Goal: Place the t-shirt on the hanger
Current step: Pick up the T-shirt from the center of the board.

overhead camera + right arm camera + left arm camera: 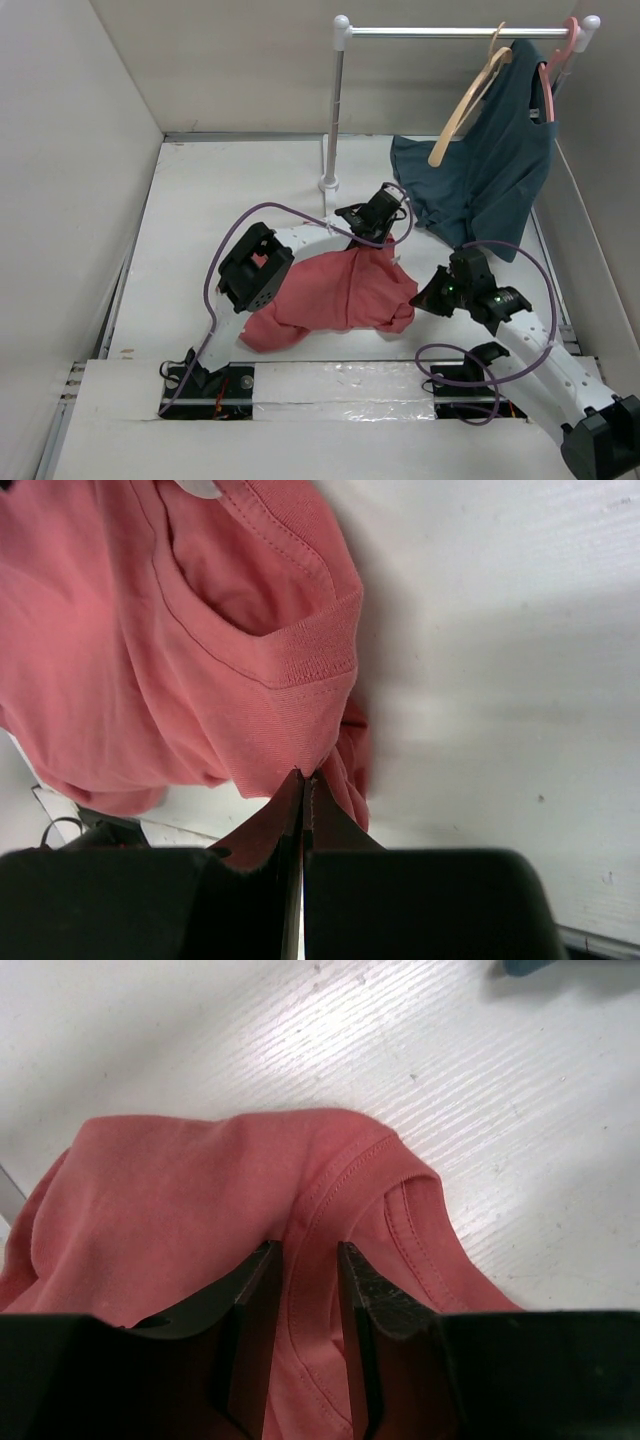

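we see the t-shirt bunched on the table, its long axis running near-left to far-right, collar at the far-right end. the left gripper is slightly open at a fold beside the collar; the right gripper pinches the shirt's edge, fingers together. the hanger hangs tilted from the rail.

Bright, even light fell on the white desk, washing it out ahead of the left hand. Just ahead and right of the right hand, the t-shirt cast a soft shadow. Both hands' near bodies were dark and blurred.
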